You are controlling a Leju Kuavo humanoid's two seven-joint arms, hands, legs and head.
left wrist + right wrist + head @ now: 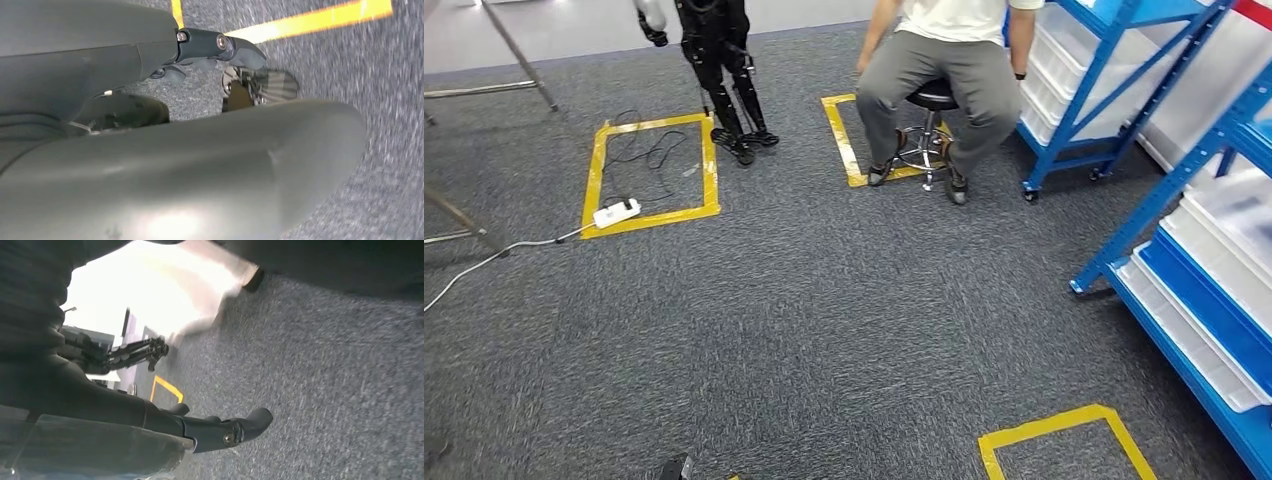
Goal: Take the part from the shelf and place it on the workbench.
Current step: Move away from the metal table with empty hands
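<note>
A blue shelf [1159,205] with white bins [1224,250] stands along the right side of the head view, and a second blue shelf [1096,60] is further back. I cannot make out a separate part in the bins. My left hand [215,50] hangs over grey carpet near yellow tape, fingers loosely extended and holding nothing. Beside my body, my right hand [220,432] also hangs above the carpet, fingers stretched out and empty.
A person [944,60] sits on a black stool [929,130] by the far shelf. A dark robot [724,70] stands at a yellow tape square [596,170] with a power strip [616,212] and cables. Another tape square [1064,440] lies near me.
</note>
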